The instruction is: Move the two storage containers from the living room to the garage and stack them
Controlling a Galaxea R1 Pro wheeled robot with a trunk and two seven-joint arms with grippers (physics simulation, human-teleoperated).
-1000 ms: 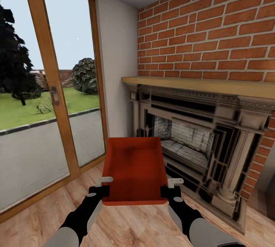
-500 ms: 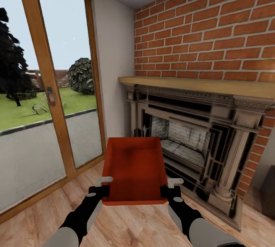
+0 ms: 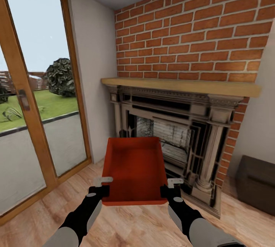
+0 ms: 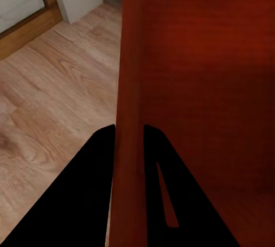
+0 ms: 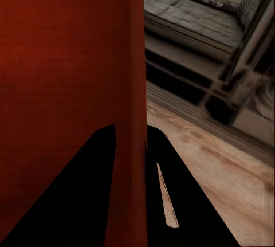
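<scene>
The brick fireplace (image 3: pixel 179 98) takes up the room from twelve to three o'clock of the head view, its wooden mantel (image 3: pixel 179 86) running across at mid-height, with the glazed wooden door (image 3: pixel 23 102) at nine to ten o'clock, a dark low bench (image 3: pixel 256 182) at four o'clock and light wood plank floor (image 3: pixel 130 224) underneath. The storage container (image 3: pixel 133 168) is carried in the air at six o'clock, in front of the robot's chest and above the planks, open top up and empty, roughly level; its long axis runs straight away from the robot, the far short wall pointing toward the hearth at twelve o'clock. The left gripper (image 3: pixel 102 189) is clamped on the container's left long wall near the robot, and the left wrist view shows its two dark fingers (image 4: pixel 94 195) pinching that thin rim; the right gripper (image 3: pixel 168 189) is clamped likewise on the right long wall, fingers (image 5: pixel 94 195) either side of the rim. The likely trouble is a slip: both holds sit at the near end on a thin wall, so the far end could sag or twist out during a turn. The fireplace surround is near the container's far end, so swinging round carelessly could knock it.
</scene>
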